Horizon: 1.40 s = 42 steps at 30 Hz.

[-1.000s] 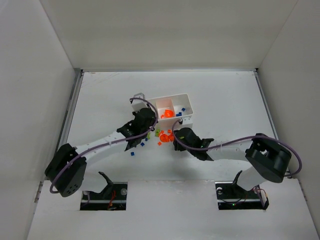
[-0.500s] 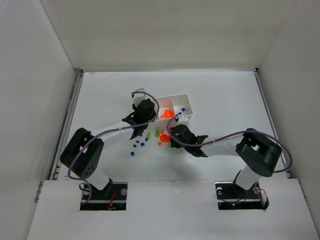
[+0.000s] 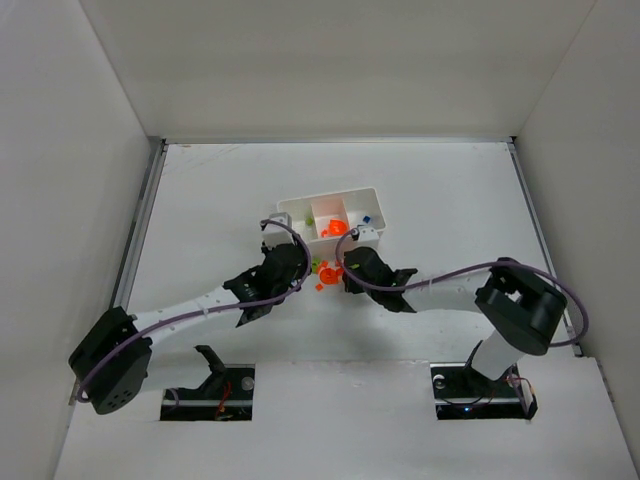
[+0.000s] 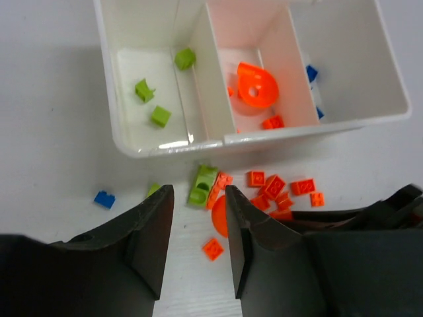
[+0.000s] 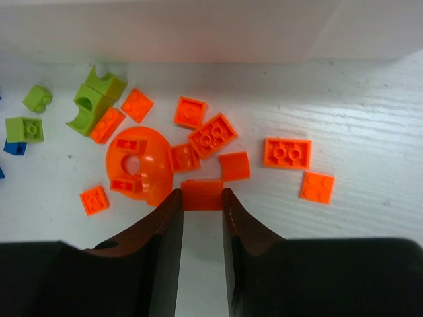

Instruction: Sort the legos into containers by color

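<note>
**R claw on orange brick, L claw empty**

I see R claw pinching a small orange brick amid loose orange legos on the tabletop, just in front of the white tray. L claw partly open, nothing btwn jaws, near a green piece. Tray compartments: green left, orange mid, blue right.

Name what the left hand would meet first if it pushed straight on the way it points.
Probably the lime green lego in front of the tray, unless the left hand passes above it.
</note>
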Each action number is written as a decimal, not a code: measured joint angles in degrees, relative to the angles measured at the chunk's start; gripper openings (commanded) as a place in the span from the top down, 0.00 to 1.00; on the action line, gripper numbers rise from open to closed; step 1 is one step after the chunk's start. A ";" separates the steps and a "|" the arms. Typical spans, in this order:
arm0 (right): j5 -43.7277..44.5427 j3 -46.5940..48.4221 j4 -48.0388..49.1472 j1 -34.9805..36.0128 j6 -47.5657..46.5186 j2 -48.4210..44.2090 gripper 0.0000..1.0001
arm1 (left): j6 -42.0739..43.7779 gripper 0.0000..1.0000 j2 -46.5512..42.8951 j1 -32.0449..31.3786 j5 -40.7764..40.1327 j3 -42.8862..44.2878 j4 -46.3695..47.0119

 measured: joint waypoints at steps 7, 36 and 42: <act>0.72 -1.44 -4.83 0.46 0.00 -12.22 0.81 | -1.40 0.66 1.01 -2.84 -2.84 -2.58 -3.54; -5.22 13.49 -2.91 -5.88 -7.19 -6.58 0.59 | -1.79 0.73 15.98 -2.60 -4.44 -2.12 -0.13; -4.46 6.08 -2.47 -1.97 -5.77 -8.72 0.59 | -1.60 0.73 17.22 -2.16 -4.48 -1.03 1.42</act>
